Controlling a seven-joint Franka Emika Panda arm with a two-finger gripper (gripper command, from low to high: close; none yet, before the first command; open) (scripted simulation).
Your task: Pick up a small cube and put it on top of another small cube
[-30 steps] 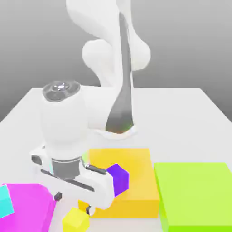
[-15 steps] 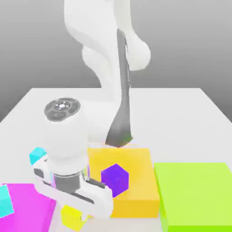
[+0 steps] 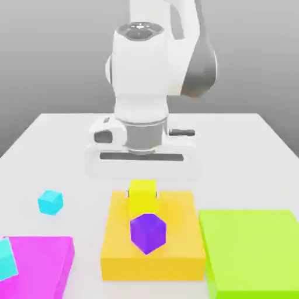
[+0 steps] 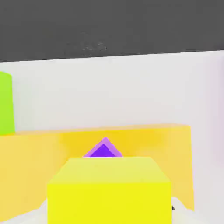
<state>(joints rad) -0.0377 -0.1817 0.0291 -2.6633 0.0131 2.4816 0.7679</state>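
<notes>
The small yellow cube (image 3: 142,197) hangs in the air, with my gripper (image 3: 143,195) shut on it from above. It is over the large flat yellow-orange block (image 3: 175,257), just behind the small purple cube (image 3: 148,232) that rests on that block. In the hand view the yellow cube (image 4: 109,190) sits close up, and the tip of the purple cube (image 4: 103,150) peeks over it against the yellow-orange block (image 4: 144,140).
A cyan cube (image 3: 51,201) lies on the white table (image 3: 245,152) at the exterior view's left. A magenta block (image 3: 41,263) with another cyan cube (image 3: 4,260) on it is at the front left. A large green block (image 3: 254,248) stands at the right.
My gripper came down on the yellow cube at the table's front, shut on it, then lifted it and carried it back to above the yellow-orange block.
</notes>
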